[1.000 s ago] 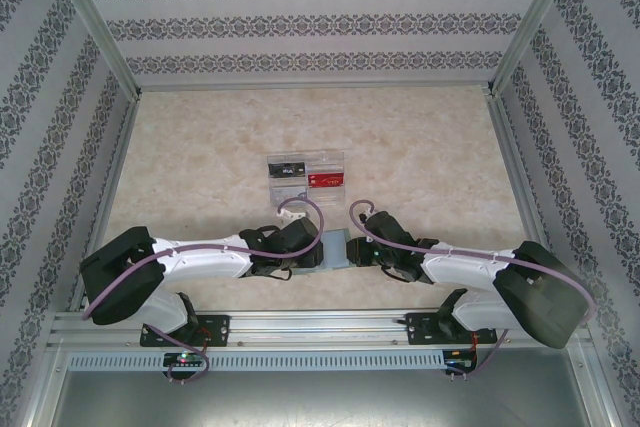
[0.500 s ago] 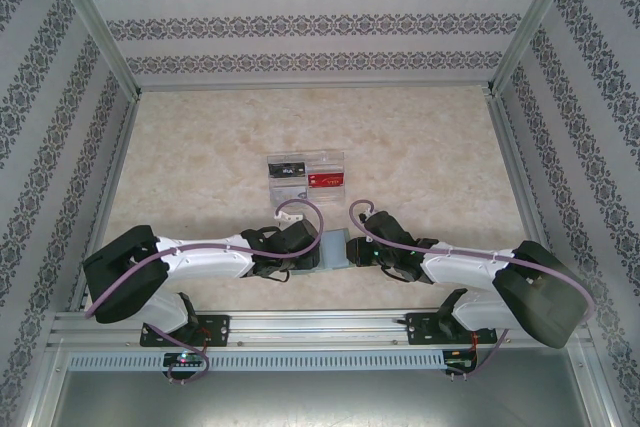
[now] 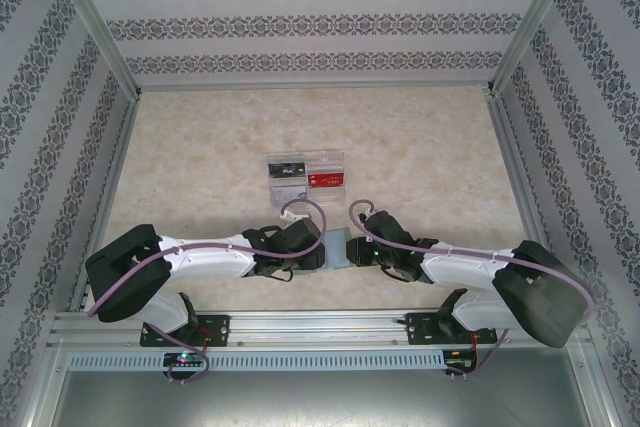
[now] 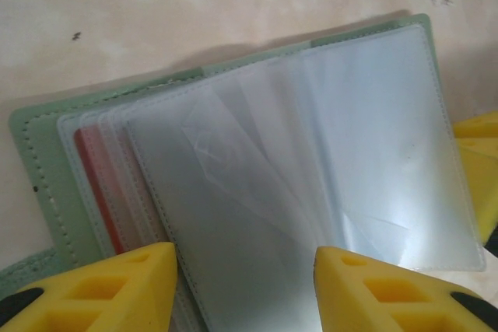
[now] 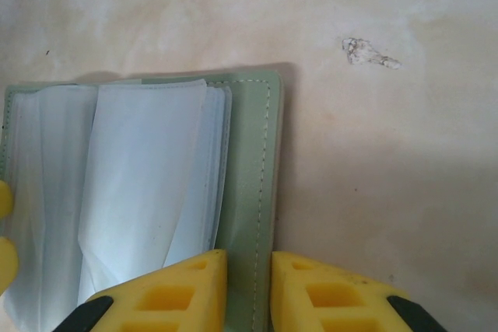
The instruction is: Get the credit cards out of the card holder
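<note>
The left arm has edged a little rightward toward the card holder (image 3: 337,247), while the right arm has not shifted. The holder lies open on the table (image 5: 389,153) close to the arm bases, between the two grippers. The left gripper (image 4: 245,258) hangs over its fanned clear sleeves (image 4: 311,153), jaws apart and pinching nothing. A red credit card (image 4: 92,184) shows in a sleeve beside the green cover. The right gripper (image 5: 249,262) is nearly closed, nipping the cover's outer edge. Farther out stands a clear divided tray (image 3: 305,159) holding a red card (image 3: 325,180) and a dark card (image 3: 285,169).
</note>
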